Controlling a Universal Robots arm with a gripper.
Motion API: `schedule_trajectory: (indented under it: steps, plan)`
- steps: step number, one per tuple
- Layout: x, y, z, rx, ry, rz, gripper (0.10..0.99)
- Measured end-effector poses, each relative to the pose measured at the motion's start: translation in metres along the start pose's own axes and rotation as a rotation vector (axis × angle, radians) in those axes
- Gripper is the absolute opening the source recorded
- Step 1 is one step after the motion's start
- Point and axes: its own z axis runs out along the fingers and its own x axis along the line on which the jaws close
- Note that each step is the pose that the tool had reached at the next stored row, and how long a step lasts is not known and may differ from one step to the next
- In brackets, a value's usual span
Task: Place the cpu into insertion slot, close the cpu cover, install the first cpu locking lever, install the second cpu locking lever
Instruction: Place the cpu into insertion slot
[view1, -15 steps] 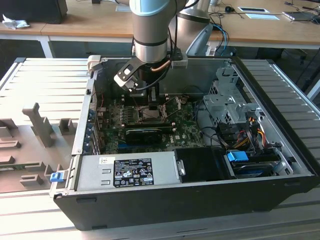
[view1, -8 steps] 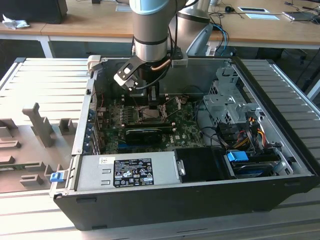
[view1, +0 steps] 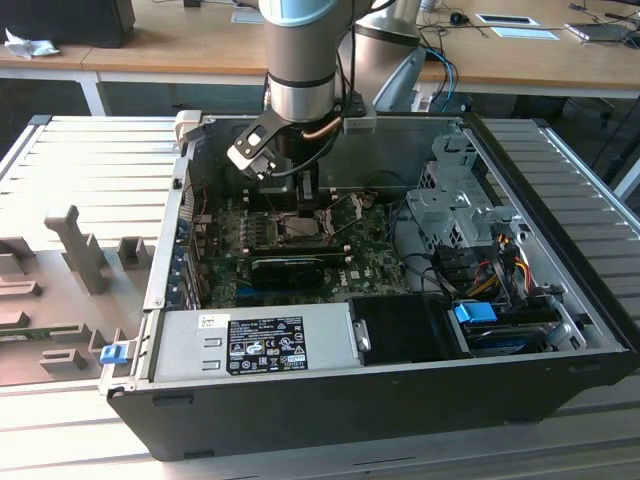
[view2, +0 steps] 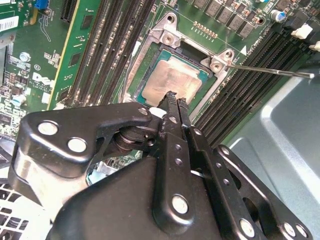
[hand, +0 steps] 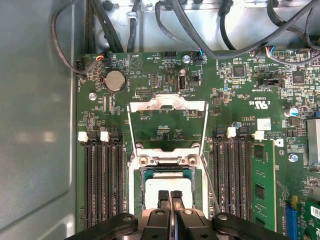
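Silver-grey cpu (view2: 175, 80) is sitting flat inside the socket (hand: 141, 172), so I'm counting step one as done. The cpu cover (hand: 167, 104) is standing open at the socket's hinge end, tilted back away from the chip. The green board (hand: 167, 130) is showing through its square cut-out, so it's not closed yet. A thin metal locking lever (view2: 272, 71) is sticking out free from one socket corner, not hooked down. In the first wrist view a thin rod (hand: 212, 187) is running along the socket's side. I'm not able to tell whether it's that same lever or the other one. I'm judging the cover and both levers as left to do.

My claw (hand: 170, 196) is hanging directly over the socket, around the middle of the cpu. I'm keeping it clenched, fingers pressed together with barely a slit between them, gripping nothing. In the second wrist view my fingertips (view2: 170, 102) are pointing down at the cpu. I'm not able to tell whether they're resting on the metal top or hovering just above it.
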Motion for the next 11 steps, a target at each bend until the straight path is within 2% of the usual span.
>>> schedule_trajectory:
  steps: [11]
  plan:
    - [0.0001,0.0002,-0.0021,0.0,0.0,0.0,0.153]
